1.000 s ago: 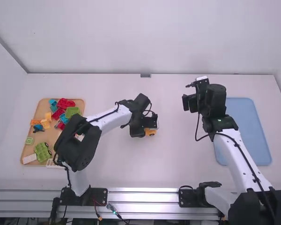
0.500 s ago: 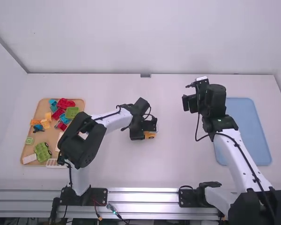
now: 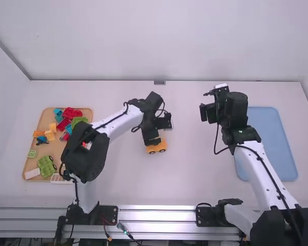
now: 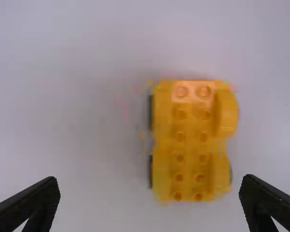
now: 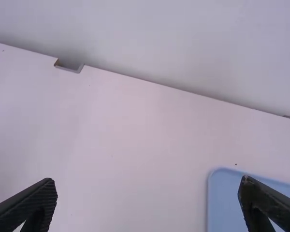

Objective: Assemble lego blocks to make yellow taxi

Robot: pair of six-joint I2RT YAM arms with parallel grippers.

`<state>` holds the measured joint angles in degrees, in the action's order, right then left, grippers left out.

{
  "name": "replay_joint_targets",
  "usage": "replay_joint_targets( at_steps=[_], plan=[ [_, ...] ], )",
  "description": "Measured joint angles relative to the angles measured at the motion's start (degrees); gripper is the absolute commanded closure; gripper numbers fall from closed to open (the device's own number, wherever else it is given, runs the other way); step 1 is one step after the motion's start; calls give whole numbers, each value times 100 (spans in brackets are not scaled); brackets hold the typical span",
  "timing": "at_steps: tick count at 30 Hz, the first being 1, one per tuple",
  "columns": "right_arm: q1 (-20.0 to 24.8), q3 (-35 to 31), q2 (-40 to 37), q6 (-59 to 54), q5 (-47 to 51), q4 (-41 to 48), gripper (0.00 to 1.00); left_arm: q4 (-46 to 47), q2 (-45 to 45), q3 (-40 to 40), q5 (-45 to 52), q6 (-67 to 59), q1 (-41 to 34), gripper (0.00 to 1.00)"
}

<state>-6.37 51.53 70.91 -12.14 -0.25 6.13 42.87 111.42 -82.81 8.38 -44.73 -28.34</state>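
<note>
Well, from above, the left hand [image 3: 153, 140], fingers apart, partly hides the yellow wheeled base [image 3: 157, 148].

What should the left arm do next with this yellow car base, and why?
I'd probably have the left gripper swing over to the tan tray and pick up a yellow block. Its fingers are open, and the car base beneath it sits on the table with bare studs on top, seemingly ready for another piece.
</note>
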Motion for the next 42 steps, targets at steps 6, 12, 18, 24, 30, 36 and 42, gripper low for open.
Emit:
replay_joint_targets(
  at_steps=[6, 12, 18, 24, 30, 36, 42],
  plan=[
    [0, 0, 0, -4, -4, -85, 1, 494, -81, -999, 57, 1154, 992, 1],
    [0, 0, 0, 11, 13, -116, 1, 555, -87, -1370, -192, 2527, 2455, 1],
    [0, 0, 0, 13, 11, -116, 1, 492, -87, -1368, -828, 4061, 4301, 1],
    [0, 0, 0, 7, 11, -120, 1, 492, -85, -1368, -1025, 4376, 5403, 1],
    [0, 0, 0, 2, -22, -120, 1, 566, 55, -1368, -1060, 4273, 5974, 0],
    [-44, 0, 0, 4, -83, -120, 1, 422, 570, -1368, -1060, 3919, 6284, 3],
    [-203, 0, 0, 9, -96, -120, 1, 238, 815, -1368, -1058, 3668, 6347, 6]
  ],
)
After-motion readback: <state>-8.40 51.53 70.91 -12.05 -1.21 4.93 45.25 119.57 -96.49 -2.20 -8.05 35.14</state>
